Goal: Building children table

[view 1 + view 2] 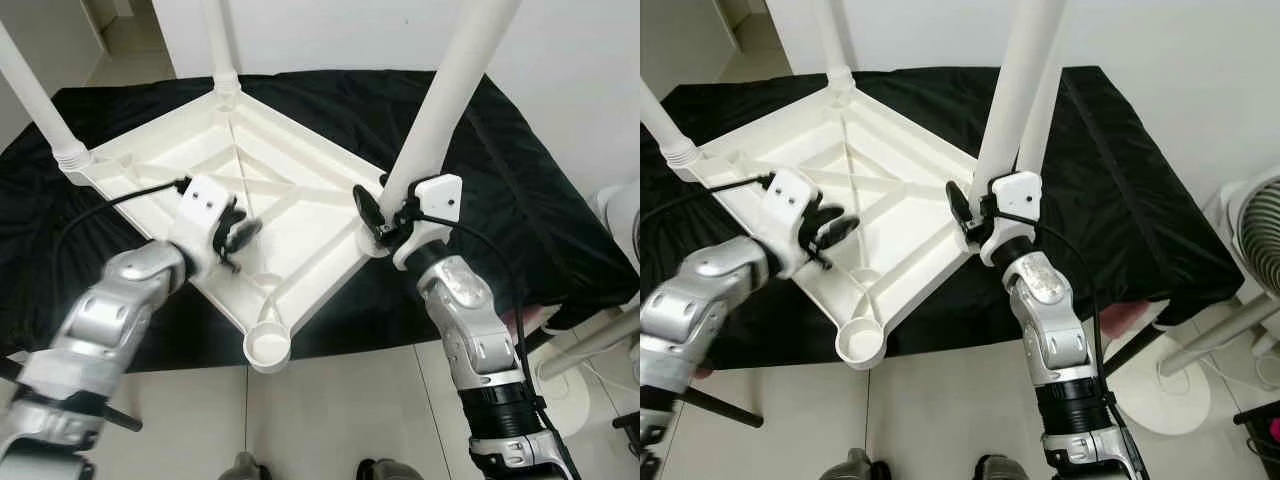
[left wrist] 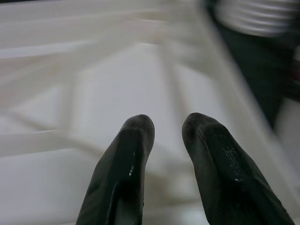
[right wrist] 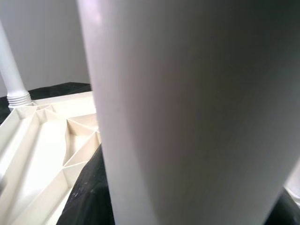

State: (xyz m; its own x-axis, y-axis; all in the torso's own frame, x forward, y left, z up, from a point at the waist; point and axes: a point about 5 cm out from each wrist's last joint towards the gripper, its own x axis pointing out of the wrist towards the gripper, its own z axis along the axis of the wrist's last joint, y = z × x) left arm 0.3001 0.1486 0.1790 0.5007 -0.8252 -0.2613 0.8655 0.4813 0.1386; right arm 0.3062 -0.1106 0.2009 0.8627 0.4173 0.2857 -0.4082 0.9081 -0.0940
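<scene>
From the head camera, the white table top (image 1: pixel 240 190) lies upside down on a black cloth (image 1: pixel 520 200) so its corner sockets face up, and the right gripper (image 1: pixel 378 215) pinches the base of the leg (image 1: pixel 440 110) standing in the right-hand socket, probably to seat it (the nearest socket (image 1: pixel 268 347) is still empty). In the left wrist view the left gripper (image 2: pixel 166 129) hovers over the ribbed underside, its fingers (image 2: pixel 126 159) slightly parted and holding nothing. The right wrist view looks straight onto that leg, close up.

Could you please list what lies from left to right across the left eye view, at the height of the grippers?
Left gripper over the upturned white plastic tabletop → right gripper at the base of the white table leg → black cloth.
</scene>
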